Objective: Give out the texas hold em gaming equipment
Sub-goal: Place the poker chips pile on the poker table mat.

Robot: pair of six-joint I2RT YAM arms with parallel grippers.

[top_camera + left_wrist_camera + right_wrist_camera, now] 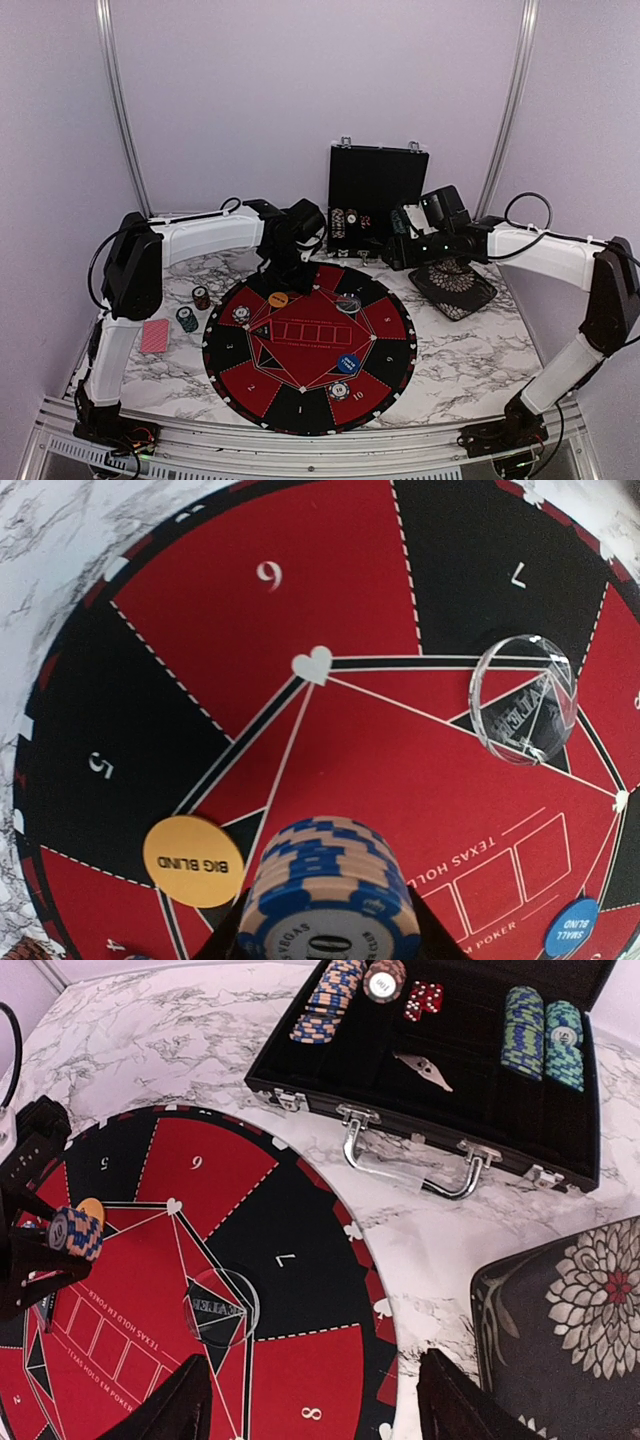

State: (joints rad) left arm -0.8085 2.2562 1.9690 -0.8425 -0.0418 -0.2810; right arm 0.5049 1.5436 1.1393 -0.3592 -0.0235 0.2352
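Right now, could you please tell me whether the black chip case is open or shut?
Open. Its lid stands upright behind the case, and chip stacks and red dice lie exposed inside.

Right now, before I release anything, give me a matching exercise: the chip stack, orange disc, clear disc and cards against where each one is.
Things:
1. blue-and-tan chip stack
2. orange disc
3. clear disc
4. red-backed cards

Places:
A. on the marble table, left of the mat
B. in the left gripper
C. on the mat, at segment 7's inner tip
D. on the mat, by segment 5

Pairs: 1-B, 2-D, 3-C, 4-A.
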